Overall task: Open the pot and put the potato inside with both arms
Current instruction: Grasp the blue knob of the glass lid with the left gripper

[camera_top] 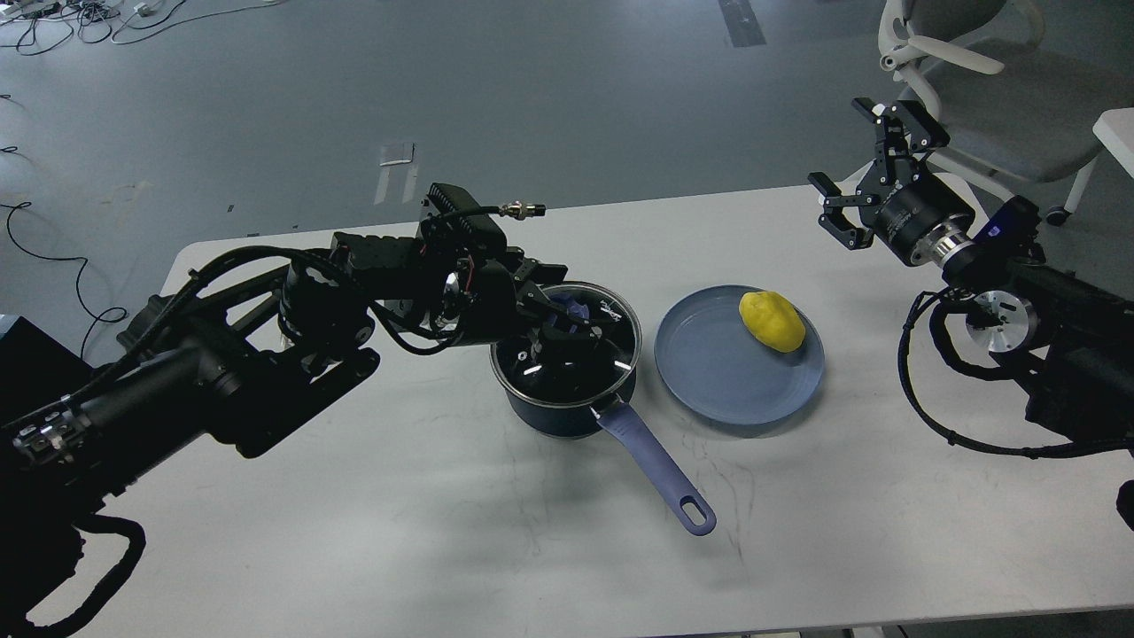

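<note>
The pot (567,415) stands mid-table with a glass lid (611,341) on it. Its lavender-blue handle (657,470) points toward me and to the right. My left gripper (560,323) is over the lid, its dark fingers on either side of the lid's blue knob (578,310). I cannot tell whether they press on the knob. The yellow potato (772,321) lies on the far right part of a flat blue plate (718,381), right of the pot. My right gripper (855,164) is open and empty, raised over the table's far right edge, well beyond the potato.
The white table (443,532) runs across the view. A grey office chair (983,97) stands behind the table's far right corner, close to my right arm. Cables lie on the floor at the far left.
</note>
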Robot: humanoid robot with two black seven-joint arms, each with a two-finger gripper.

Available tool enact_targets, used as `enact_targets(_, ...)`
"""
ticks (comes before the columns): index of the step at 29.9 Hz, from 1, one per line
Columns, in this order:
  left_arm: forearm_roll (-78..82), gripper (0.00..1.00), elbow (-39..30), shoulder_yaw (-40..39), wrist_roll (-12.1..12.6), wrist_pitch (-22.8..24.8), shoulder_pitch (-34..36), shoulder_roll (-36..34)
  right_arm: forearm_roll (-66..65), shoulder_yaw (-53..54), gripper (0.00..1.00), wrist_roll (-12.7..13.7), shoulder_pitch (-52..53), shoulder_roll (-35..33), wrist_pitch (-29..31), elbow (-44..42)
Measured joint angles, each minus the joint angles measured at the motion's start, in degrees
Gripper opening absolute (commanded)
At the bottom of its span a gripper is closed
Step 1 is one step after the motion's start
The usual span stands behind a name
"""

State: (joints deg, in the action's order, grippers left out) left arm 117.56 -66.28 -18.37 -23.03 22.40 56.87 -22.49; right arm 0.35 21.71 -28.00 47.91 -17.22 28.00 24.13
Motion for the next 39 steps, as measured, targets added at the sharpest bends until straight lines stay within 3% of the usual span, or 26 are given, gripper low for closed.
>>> enact_targets(39, -1.55, 0.98, 4.05, -0.39, 0.1, -2.52, -1.91, 0.23, -0.36, -0.18, 1.0, 0.0, -0.7, -0.1, 0.0, -0.05)
